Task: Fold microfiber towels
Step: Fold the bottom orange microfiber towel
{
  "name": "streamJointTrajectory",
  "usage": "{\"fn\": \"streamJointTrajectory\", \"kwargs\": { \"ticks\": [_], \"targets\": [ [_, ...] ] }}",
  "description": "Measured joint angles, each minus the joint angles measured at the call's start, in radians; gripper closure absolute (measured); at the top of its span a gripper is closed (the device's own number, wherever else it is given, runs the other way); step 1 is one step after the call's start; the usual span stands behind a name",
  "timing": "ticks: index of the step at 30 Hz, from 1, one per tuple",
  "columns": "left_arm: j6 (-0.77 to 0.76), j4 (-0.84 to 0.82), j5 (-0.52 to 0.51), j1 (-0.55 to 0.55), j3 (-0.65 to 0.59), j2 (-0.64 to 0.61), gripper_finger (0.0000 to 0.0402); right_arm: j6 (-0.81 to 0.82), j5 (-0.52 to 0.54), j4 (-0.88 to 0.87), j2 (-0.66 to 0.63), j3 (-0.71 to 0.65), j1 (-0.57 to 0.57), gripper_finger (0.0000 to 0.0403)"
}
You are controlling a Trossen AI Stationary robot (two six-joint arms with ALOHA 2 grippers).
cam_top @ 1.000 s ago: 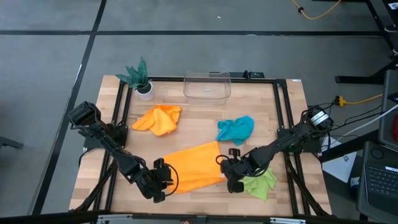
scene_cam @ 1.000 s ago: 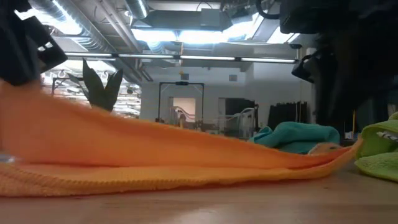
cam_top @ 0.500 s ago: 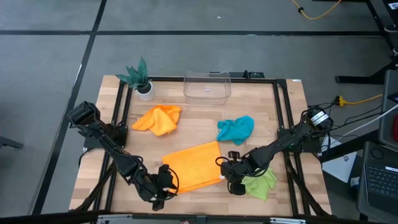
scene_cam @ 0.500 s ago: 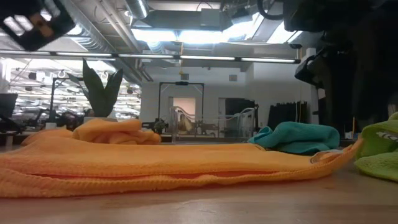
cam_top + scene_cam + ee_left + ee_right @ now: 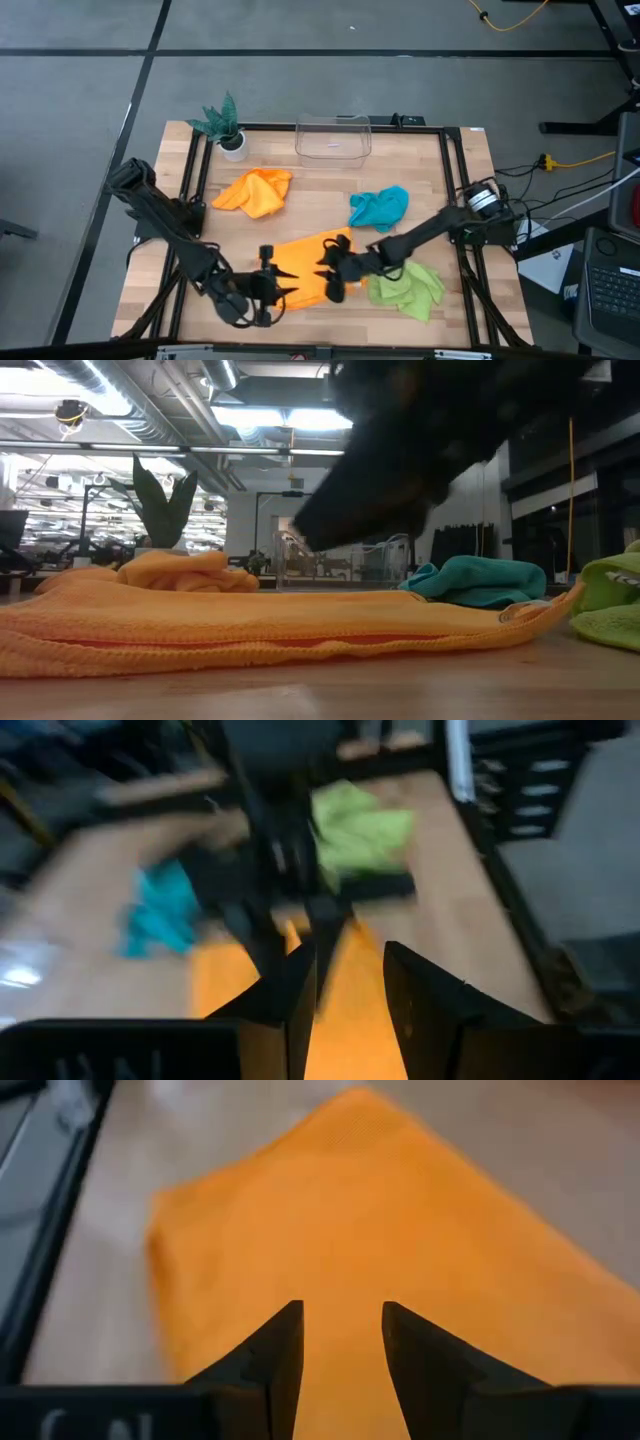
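**Both grippers moving over the flat orange towel**

From above: the flat orange towel (image 5: 308, 268) lies spread near the front middle of the table (image 5: 330, 200). The left gripper (image 5: 268, 285) is at its front left edge, and the right gripper (image 5: 335, 272) is over its right part, so the two arms cover a good chunk of the cloth. The lime green towel (image 5: 405, 287) is bunched just beside the right arm, on the towel's right. The teal towel (image 5: 379, 207) is crumpled farther back, and the second orange towel (image 5: 255, 192) is bunched up toward the back left. A plant (image 5: 222, 122) in a white pot stands at the back left corner, with a clear bin (image 5: 333, 137) along the back edge.

Low view: the orange towel (image 5: 250, 630) fills the foreground, folded over on itself. A dark blurred arm blocks the upper middle. The teal towel (image 5: 475, 578) and the green one (image 5: 610, 610) show to the right.

Left wrist: the fingers (image 5: 300, 995) stand a narrow gap apart, holding nothing, with the other arm blurred ahead.

Right wrist: the fingers (image 5: 280, 1355) are apart, empty, hovering over orange cloth (image 5: 380, 1240).
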Motion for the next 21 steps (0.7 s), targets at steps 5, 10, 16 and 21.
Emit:
{"fn": "streamJointTrajectory", "kwargs": {
  "ticks": [5,10,16,21],
  "targets": [
    [-0.019,-0.077,-0.231,-0.051,0.007,-0.09,0.029,0.058,0.152,0.185,0.153,0.003,-0.032,0.0263],
    [-0.026,-0.105,-0.413,-0.096,0.008,-0.141,0.029,0.085,0.399,0.275,0.303,0.061,-0.015,0.0268],
    [-0.027,-0.14,-0.443,-0.101,0.008,-0.154,0.029,-0.259,0.247,0.307,0.369,0.109,-0.027,0.0277],
    [-0.035,-0.155,-0.436,-0.097,0.008,-0.154,0.029,-0.506,-0.202,0.385,0.365,0.108,-0.112,0.0282]
  ]
}}
